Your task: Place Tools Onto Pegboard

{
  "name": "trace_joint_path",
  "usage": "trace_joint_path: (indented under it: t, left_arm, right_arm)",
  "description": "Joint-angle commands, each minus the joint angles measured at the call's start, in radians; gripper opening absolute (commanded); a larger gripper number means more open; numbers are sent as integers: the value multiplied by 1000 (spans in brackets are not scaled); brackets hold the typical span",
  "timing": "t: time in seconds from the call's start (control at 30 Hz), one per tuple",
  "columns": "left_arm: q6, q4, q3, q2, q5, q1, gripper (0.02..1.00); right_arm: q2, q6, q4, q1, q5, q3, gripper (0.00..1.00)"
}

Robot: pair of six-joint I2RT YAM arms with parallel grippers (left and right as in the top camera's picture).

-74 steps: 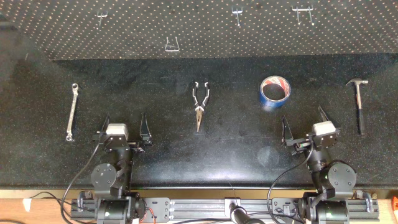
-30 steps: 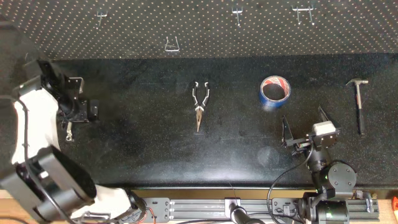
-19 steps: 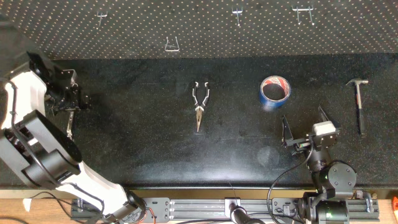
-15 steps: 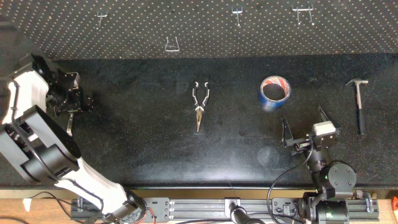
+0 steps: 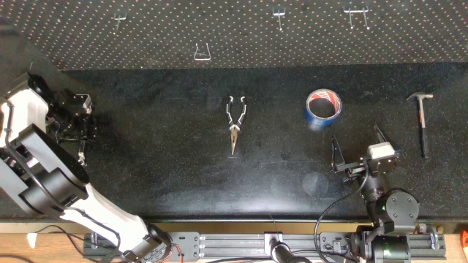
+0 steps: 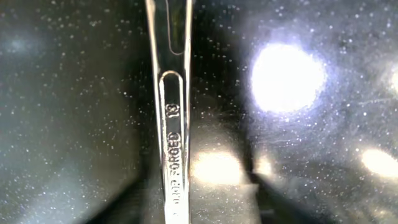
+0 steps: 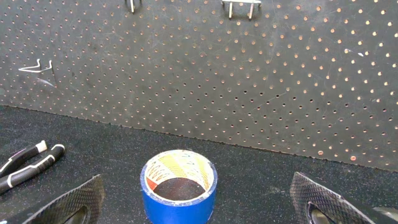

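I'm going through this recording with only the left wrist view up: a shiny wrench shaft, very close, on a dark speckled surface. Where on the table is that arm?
Observer: The left gripper is at the far left of the table, over the wrench, whose lower end sticks out beneath it in the top view.
Operator: And the other arm?
Observer: The right gripper sits close to its base, fingers open, facing the blue tape roll.
Operator: Which other tools are off the board?
Observer: Pliers lie mid-table and a hammer lies at the far right.
Operator: Anything hung yet?
Observer: No, the hooks on the pegboard carry no tools.
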Motion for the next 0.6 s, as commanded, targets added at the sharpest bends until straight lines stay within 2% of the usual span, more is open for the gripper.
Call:
trace_joint_path:
  t: [0.03,0.1,0.2,0.23,0.43,0.53,0.6]
  left_arm:
    - [3,-1,18,14,-7,7,27]
    - [-1,-17,18,14,-5,6,27]
    - [-190,35,18,-85,-7,6,29]
    - [-213,61,18,-177,-6,6,29]
    - [-247,78,18,-615,-3,-48,29]
    - [-367,112,2,-688,24,-85,29]
    - [-483,236,-70,-758,27,-171,29]
  right_arm:
    - [-7,-10,-3,8,5,-4,974]
    - [-7,-10,-3,8,5,-4,976]
    - [-7,-10,-3,8,5,-4,976]
    - [-7,-10,-3,8,5,-4,976]
    - [-7,-10,-3,8,5,-4,976]
    - [-7,-10,-3,8,5,-4,976]
    - [-7,-10,-3,8,5,-4,976]
